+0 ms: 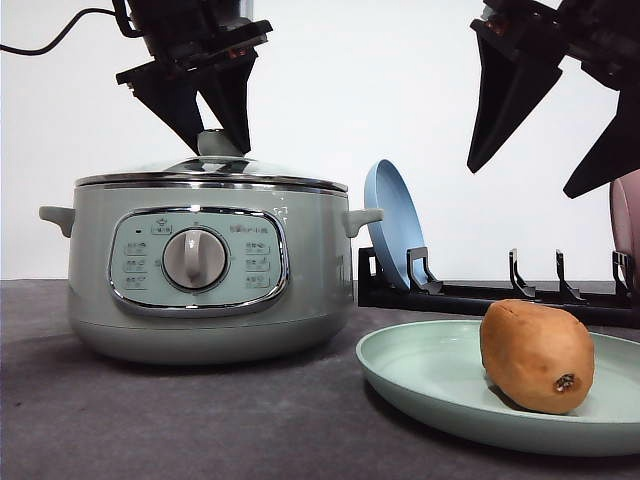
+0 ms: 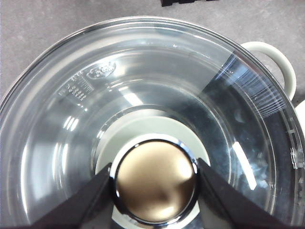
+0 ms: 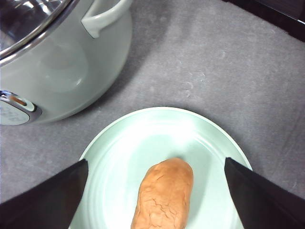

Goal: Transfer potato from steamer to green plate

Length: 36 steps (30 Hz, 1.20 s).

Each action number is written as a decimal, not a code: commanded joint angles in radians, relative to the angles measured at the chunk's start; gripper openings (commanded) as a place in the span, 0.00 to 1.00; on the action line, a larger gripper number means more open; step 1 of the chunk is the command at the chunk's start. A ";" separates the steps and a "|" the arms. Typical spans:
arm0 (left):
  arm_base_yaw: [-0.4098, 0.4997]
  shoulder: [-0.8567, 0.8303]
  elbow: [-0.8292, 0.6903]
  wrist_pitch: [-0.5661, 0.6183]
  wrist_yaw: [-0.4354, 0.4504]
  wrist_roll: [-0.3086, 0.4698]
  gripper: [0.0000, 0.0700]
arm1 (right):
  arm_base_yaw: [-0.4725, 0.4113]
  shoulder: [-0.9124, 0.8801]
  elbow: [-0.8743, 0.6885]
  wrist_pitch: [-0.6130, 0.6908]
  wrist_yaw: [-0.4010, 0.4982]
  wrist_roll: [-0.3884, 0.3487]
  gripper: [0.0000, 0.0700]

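The brown-orange potato (image 1: 536,355) (image 3: 164,195) lies on the pale green plate (image 1: 420,375) (image 3: 119,148) at the front right of the table. High above it hangs my right gripper (image 1: 522,182) (image 3: 156,161), open and holding nothing. The sage-green steamer (image 1: 200,300) (image 3: 62,67) stands at the left with its glass lid (image 1: 210,172) (image 2: 143,71) seated on the rim. My left gripper (image 1: 224,148) (image 2: 154,164) reaches down from above, and its fingers press both sides of the lid's chrome knob (image 2: 155,183).
A black dish rack (image 1: 480,295) runs behind the green plate, holding an upright blue plate (image 1: 392,225) and a pink plate (image 1: 628,220) at the right edge. The steamer's side handle (image 1: 362,217) juts toward the rack. Grey table surface lies in front of the steamer.
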 commanded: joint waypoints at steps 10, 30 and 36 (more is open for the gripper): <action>-0.003 0.029 0.030 -0.016 0.011 -0.021 0.77 | 0.005 0.006 0.016 0.006 0.003 -0.015 0.83; -0.008 -0.209 0.111 -0.119 0.066 -0.055 0.79 | 0.005 0.006 0.016 0.005 -0.093 -0.039 0.83; -0.012 -0.281 0.111 -0.230 0.113 -0.055 0.78 | 0.005 0.006 0.016 -0.010 -0.218 -0.039 0.83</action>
